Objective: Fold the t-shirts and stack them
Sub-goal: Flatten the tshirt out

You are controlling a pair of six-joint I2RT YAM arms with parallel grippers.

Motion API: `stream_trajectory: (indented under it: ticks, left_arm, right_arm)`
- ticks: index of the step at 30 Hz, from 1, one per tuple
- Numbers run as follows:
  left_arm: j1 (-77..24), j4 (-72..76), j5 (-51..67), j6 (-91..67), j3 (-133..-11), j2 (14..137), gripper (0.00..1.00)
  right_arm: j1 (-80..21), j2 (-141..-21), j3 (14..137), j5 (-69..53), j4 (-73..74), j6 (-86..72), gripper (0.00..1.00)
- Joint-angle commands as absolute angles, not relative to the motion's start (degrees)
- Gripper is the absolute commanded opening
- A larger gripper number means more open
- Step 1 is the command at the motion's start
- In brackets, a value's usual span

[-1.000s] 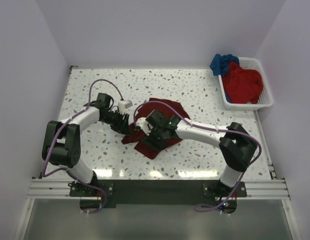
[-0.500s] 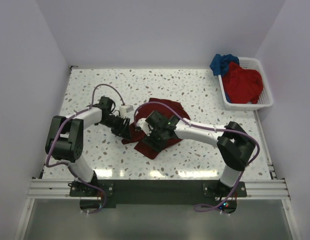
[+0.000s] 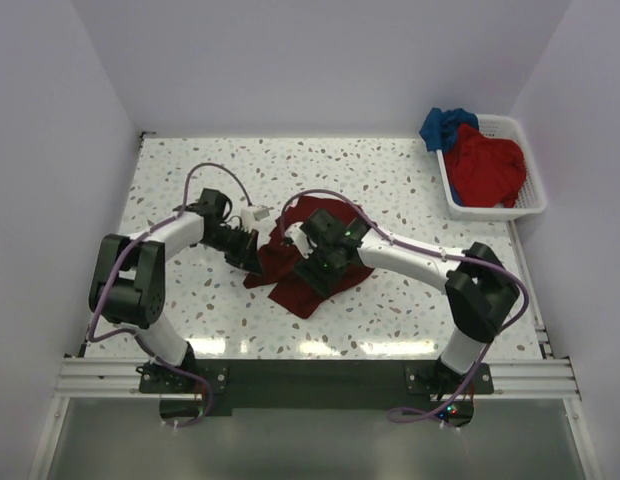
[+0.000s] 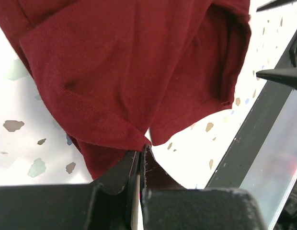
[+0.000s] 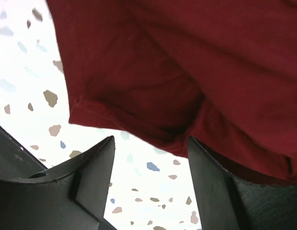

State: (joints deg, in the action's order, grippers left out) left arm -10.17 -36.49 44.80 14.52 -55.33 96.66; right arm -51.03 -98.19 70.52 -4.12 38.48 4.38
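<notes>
- Maroon t-shirt (image 3: 288, 286) is lying crumpled on the speckled table (image 3: 410, 170), well to the left of the white basket (image 3: 502, 122) and nearer the arm bases than it. A red t-shirt (image 3: 485, 165) and a blue t-shirt (image 3: 442, 126) are sitting in that basket. The left gripper (image 3: 252, 252) is meeting the maroon shirt's edge farthest from the basket, and the right gripper (image 3: 314, 271) is reaching over its middle.
- Left wrist view: the left gripper (image 4: 140, 158) is clamping tight on a fold of the maroon t-shirt (image 4: 129, 72), with the cloth spreading beyond the fingertips.
- Right wrist view: the right gripper (image 5: 151, 140) is standing with its jaws apart, holding nothing, and the hem of the maroon t-shirt (image 5: 187, 57) is lying just beyond the fingertips.
</notes>
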Motion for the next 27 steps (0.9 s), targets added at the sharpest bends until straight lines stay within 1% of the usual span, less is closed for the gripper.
stream_trajectory:
  ticks: [1, 6, 13, 14, 15, 16, 18, 19, 22, 23, 27]
  left_arm:
    - [-10.3, -37.3, 46.0, 14.9, -57.8, 93.8, 0.00]
    - [-9.1, -37.9, 46.6, 15.1, -59.0, 94.0, 0.00]
    - [-2.1, -41.2, 49.0, 15.9, -64.2, 97.1, 0.00]
    - [-1.0, -41.5, 48.9, 16.0, -64.9, 97.5, 0.00]
    - [-0.4, -41.8, 48.9, 16.2, -66.0, 97.9, 0.00]
    - [-0.1, -42.5, 48.9, 16.7, -66.6, 98.1, 0.00]
    - [0.0, -43.4, 48.3, 17.3, -68.5, 98.3, 0.00]
    - [1.5, -44.2, 47.9, 18.0, -69.3, 98.3, 0.00]
    - [4.3, -46.5, 46.1, 19.9, -73.7, 98.2, 0.00]
    - [6.2, -47.1, 45.6, 20.3, -75.0, 98.3, 0.00]
    - [11.5, -50.8, 43.1, 22.6, -84.1, 99.7, 0.00]
  right_arm:
    - [-50.3, -96.9, 74.0, -7.7, 38.9, 3.7, 0.68]
    - [-50.5, -101.3, 75.6, -12.0, 36.8, 7.5, 0.72]
    - [-51.4, -106.3, 75.9, -16.9, 39.7, 14.3, 0.72]
    - [-51.5, -106.6, 75.2, -16.8, 40.5, 15.2, 0.70]
    - [-51.5, -107.1, 74.6, -16.2, 40.8, 16.0, 0.63]
    - [-51.5, -107.8, 74.4, -15.3, 41.3, 17.6, 0.36]
    - [-51.1, -108.1, 73.5, -11.1, 43.1, 18.9, 0.02]
    - [-50.5, -107.9, 73.2, -9.9, 43.7, 20.0, 0.00]
    - [-44.9, -104.1, 72.5, -7.7, 46.9, 22.1, 0.00]
    - [-41.3, -101.5, 72.9, -7.2, 49.0, 22.9, 0.00]
    - [-32.6, -95.3, 75.2, -2.1, 54.5, 29.9, 0.00]
